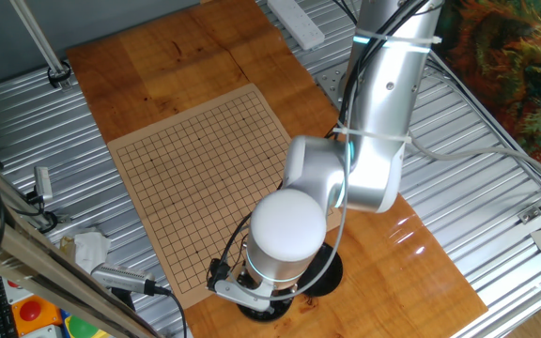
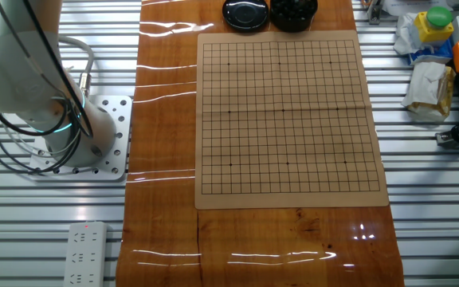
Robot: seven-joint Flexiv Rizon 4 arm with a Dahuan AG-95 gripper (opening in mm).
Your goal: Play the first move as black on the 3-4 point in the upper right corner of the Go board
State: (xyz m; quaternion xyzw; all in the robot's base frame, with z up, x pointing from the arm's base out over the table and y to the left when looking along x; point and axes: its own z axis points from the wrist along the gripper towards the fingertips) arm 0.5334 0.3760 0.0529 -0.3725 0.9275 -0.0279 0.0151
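The board lies flat on the orange-brown tabletop, and no stone shows on its grid in either view. A black bowl holding black stones stands just past the board's far edge in the other fixed view, beside a round black lid. In the one fixed view my arm's white wrist hangs over the board's near corner and covers the gripper. Part of a black round shape shows beneath it. The fingers are hidden, and no single stone can be made out.
A white power strip lies on the metal slats, also seen in the other fixed view. My arm's base is bolted beside the tabletop. Cables, paper packets and coloured buttons crowd the side past the board.
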